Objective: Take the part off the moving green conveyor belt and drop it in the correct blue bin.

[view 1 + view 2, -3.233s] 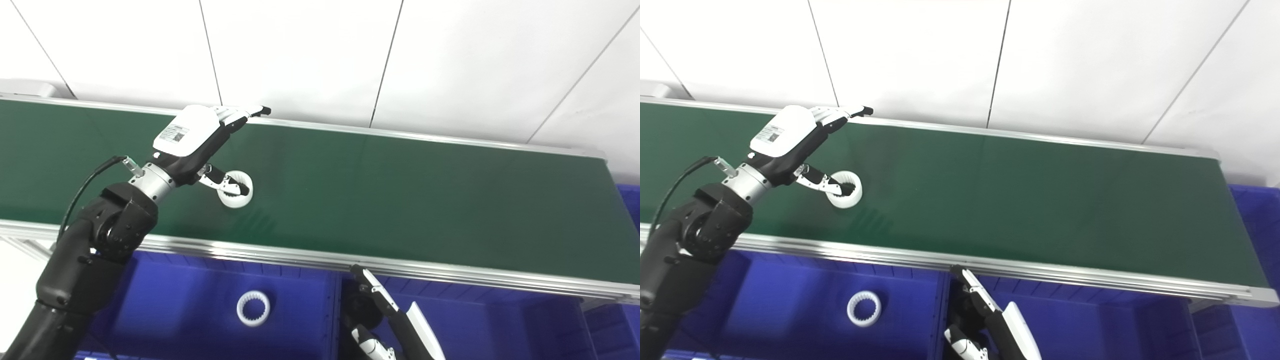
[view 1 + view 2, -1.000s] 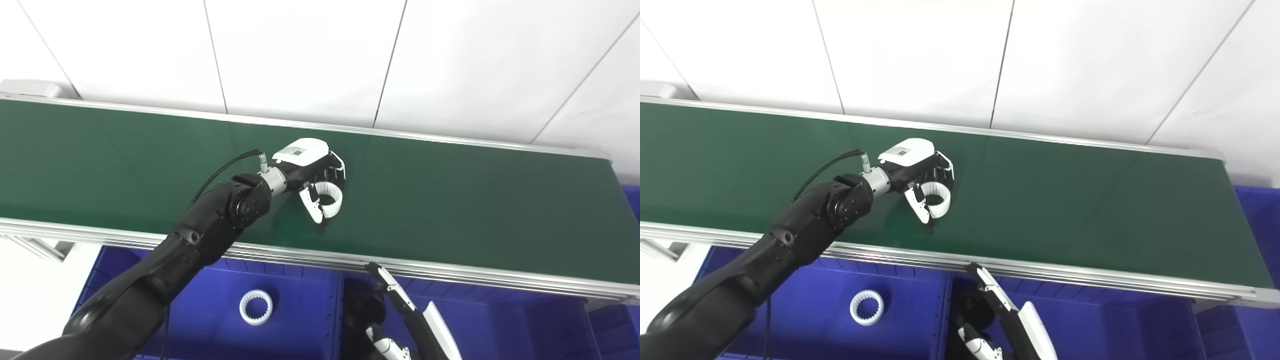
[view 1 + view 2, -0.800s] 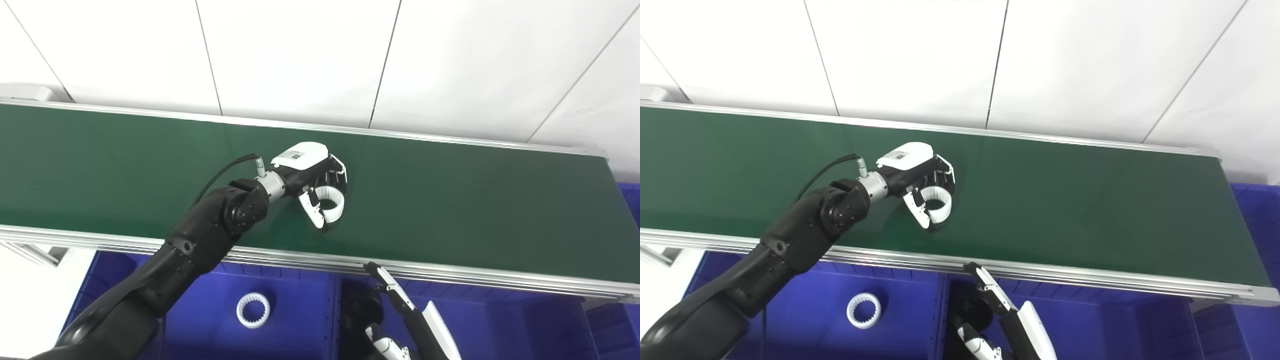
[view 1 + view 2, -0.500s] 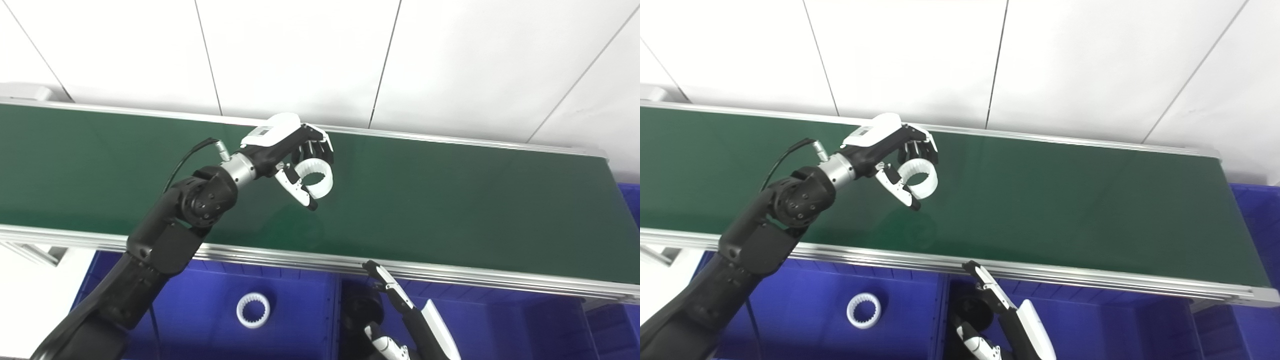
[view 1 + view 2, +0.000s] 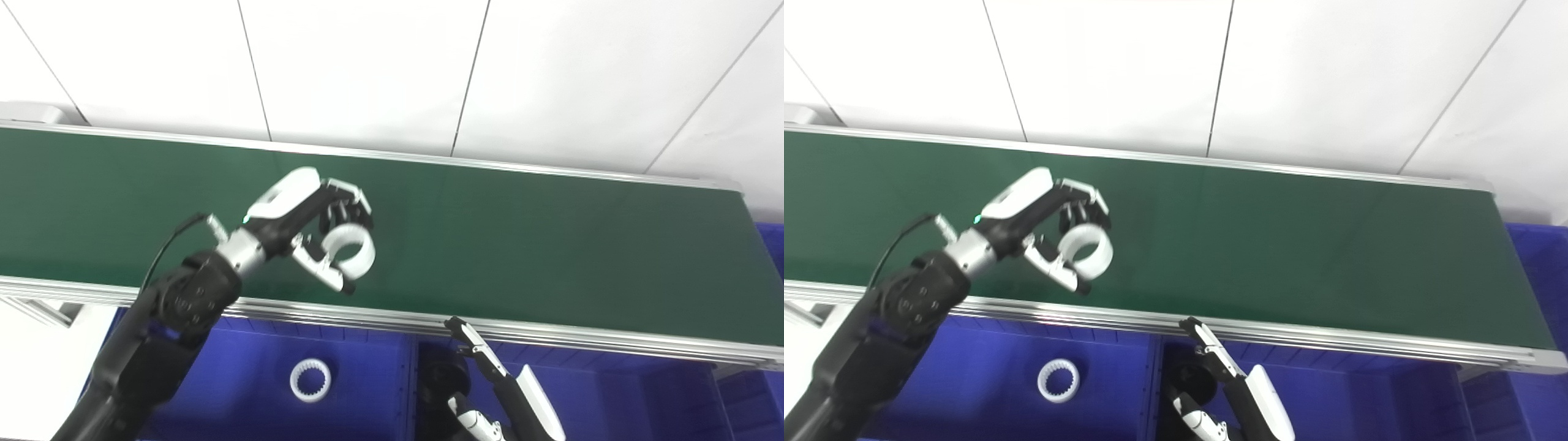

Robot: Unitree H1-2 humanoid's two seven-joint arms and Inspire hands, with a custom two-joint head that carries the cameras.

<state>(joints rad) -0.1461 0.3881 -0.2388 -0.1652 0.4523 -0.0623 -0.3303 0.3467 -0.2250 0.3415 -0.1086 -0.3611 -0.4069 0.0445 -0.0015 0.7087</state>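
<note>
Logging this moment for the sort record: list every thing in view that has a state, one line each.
left hand: shut on the white ring, raised above the belt.
white ring: held in the fingers, clear of the belt.
right hand: low over the right bin, holding nothing visible, fingers extended.
green conveyor belt: no part lying on it.
left blue bin: one toothed white ring inside.

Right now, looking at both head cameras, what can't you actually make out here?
- Right hand: open, but the arm behind it is cut off by the bottom edge in both views.
- Black object in the bin beside it: partly hidden by that hand, too dark to identify.
- White ring in the left hand: the fingers cover its far side.
</note>
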